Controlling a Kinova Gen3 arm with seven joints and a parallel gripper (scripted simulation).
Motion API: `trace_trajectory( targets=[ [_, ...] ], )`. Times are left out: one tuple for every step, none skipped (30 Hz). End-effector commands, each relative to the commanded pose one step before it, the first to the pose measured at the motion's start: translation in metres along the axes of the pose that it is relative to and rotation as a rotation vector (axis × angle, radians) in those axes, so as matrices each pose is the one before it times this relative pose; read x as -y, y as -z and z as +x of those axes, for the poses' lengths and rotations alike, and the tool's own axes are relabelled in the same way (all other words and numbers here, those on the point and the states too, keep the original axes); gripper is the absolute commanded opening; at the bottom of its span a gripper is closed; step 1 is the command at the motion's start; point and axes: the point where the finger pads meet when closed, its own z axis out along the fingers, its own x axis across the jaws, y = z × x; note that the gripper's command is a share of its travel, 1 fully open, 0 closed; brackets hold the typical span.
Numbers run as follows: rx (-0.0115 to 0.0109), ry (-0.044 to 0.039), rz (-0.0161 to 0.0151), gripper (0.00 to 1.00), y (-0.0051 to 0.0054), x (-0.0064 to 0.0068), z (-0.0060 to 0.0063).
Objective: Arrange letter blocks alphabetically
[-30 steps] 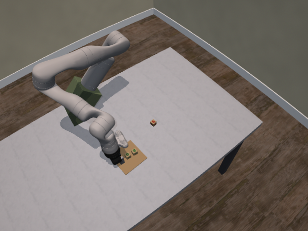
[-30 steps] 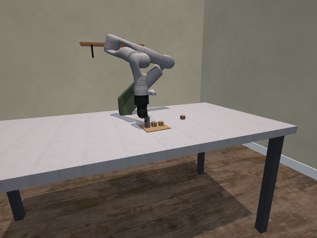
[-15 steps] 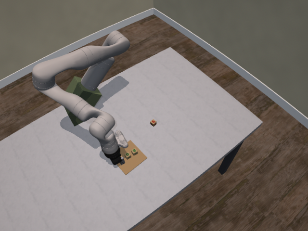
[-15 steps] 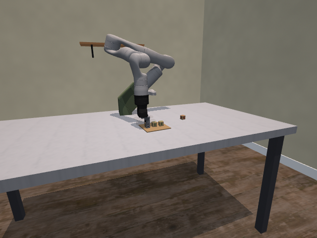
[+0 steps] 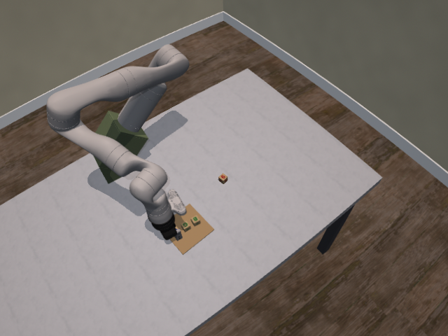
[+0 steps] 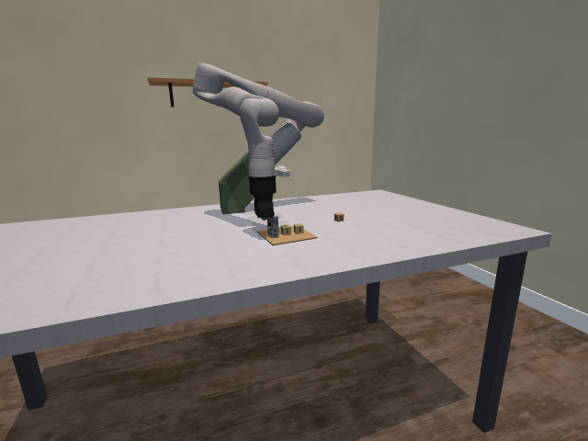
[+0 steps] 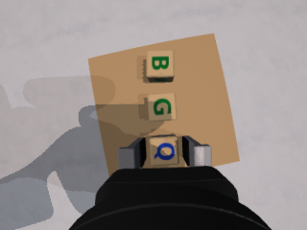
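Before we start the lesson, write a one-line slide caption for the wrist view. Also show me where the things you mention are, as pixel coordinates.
Tool (image 7: 164,147) around the Q block (image 7: 164,150), with G (image 7: 161,107) and B (image 7: 159,64) beyond on the mat (image 7: 201,96).

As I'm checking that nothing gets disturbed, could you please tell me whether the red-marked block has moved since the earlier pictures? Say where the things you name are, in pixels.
No; the red-marked block (image 5: 222,178) (image 6: 338,217) sits at the same spot relative to the mat (image 5: 197,239) (image 6: 294,239).
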Motion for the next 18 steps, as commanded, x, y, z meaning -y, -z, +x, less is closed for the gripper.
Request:
trace_trajectory(
  targets=[
    [-0.00173, -0.00016, -0.00116, 0.79, 0.00118, -0.00045, 0.00061],
    [0.00000, -0.00001, 0.00000, 0.79, 0.00053, 0.00000, 0.00000],
    [0.00000, -0.00001, 0.00000, 0.79, 0.00097, 0.00000, 0.00000],
    [0.00000, -0.00001, 0.00000, 0.79, 0.00148, 0.00000, 0.00000],
    [0.00000, 0.00000, 0.00000, 0.79, 0.00203, 0.00000, 0.00000],
    [0.00000, 0.00000, 0.00000, 0.79, 0.00000, 0.00000, 0.00000],
    [0.00000, 0.00000, 0.00000, 0.79, 0.00000, 0.00000, 0.00000],
    [0.00000, -0.00001, 0.00000, 0.79, 0.00260, 0.00000, 0.00001],
    [0.00000, 0.00000, 0.00000, 0.79, 0.00317, 0.00000, 0.00000],
    [0.00000, 0.00000, 0.00000, 0.79, 0.00371, 0.00000, 0.00000],
    [0.00000, 0.00000, 0.00000, 0.79, 0.00421, 0.00000, 0.00000],
    [0.00000, 0.00000, 0.00000, 0.79, 0.00464, 0.00000, 0.00000],
    [0.00000, 0.00000, 0.00000, 0.79, 0.00501, 0.00000, 0.00000],
    [0.00000, 0.00000, 0.00000, 0.79, 0.00529, 0.00000, 0.00000],
    [0.00000, 0.00000, 0.00000, 0.79, 0.00548, 0.00000, 0.00000],
    [0.00000, 0.00000, 0.00000, 0.79, 0.00558, 0.00000, 0.00000],
    [0.00000, 0.00000, 0.00000, 0.79, 0.00558, 0.00000, 0.00000],
    [0.00000, 0.00000, 0.00000, 0.79, 0.00549, 0.00000, 0.00000]
  ],
)
